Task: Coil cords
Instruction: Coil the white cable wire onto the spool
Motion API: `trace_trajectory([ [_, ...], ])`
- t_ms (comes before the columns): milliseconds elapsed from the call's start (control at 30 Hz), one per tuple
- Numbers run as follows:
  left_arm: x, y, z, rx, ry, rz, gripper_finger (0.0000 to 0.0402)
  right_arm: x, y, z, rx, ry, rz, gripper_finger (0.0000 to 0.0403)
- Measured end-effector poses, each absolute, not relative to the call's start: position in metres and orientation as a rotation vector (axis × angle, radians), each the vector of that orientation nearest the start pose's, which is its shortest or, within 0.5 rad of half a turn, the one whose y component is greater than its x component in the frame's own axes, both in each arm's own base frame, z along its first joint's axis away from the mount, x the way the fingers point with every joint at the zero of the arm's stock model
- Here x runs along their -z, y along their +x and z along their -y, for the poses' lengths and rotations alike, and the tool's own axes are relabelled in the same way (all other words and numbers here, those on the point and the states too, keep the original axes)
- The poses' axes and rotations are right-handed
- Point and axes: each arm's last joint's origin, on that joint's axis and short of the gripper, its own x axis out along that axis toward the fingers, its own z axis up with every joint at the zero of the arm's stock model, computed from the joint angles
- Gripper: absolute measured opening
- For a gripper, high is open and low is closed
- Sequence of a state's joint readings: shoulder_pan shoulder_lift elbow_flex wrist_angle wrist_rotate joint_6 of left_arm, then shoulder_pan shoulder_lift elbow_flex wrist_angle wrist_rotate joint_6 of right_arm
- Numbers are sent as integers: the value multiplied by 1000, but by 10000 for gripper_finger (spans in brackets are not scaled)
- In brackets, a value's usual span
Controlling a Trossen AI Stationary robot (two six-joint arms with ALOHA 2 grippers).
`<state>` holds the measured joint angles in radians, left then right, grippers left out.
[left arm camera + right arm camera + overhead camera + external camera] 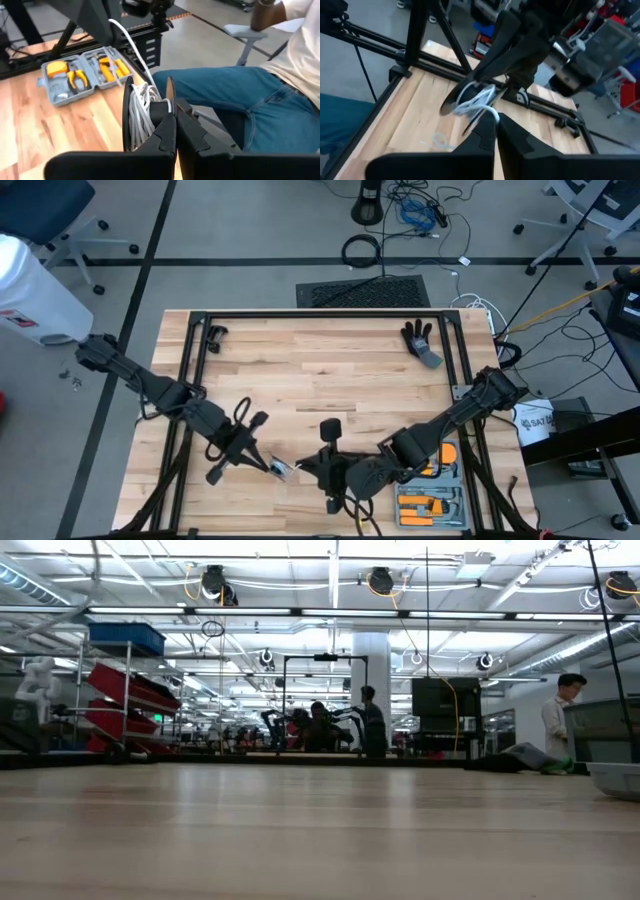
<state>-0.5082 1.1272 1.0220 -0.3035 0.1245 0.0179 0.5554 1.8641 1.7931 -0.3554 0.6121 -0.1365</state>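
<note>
The small black reel [127, 112], with white cord [142, 107] wound on it, hangs over the table's near middle. My left gripper [272, 466] [175, 117] is shut on it. From the reel a free length of the cord [131, 42] rises to my right gripper [312, 468] [495, 125], which is shut on the cord a short way off. In the right wrist view, the reel [451, 102] and loose cord loops [477, 100] show just beyond my right fingers. The low view shows neither gripper. My left gripper pinches one black side rim of the reel [169, 95] between its two fingers, coming in nearly level from the table's left. The reel is lifted clear of the table, its rims on edge. My right gripper pinches the white cord [492, 113] at its fingertips, coming from the table's right, slanting slightly down. The cord runs from the fingers to the reel in a gentle bow, clear of the table.
A grey case of orange tools [430, 485] lies at the near right. A black glove [422, 340] lies at the far right. A black frame [320, 315] rims the table. A person in jeans [240, 100] sits close to the near edge.
</note>
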Motion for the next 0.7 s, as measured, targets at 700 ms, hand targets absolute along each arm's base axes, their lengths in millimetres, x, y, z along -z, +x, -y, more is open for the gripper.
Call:
trace_trajectory([
  [700, -322, 253, 129, 862, 141, -281, 2, -364, 387, -204, -13, -411, -283, 0],
])
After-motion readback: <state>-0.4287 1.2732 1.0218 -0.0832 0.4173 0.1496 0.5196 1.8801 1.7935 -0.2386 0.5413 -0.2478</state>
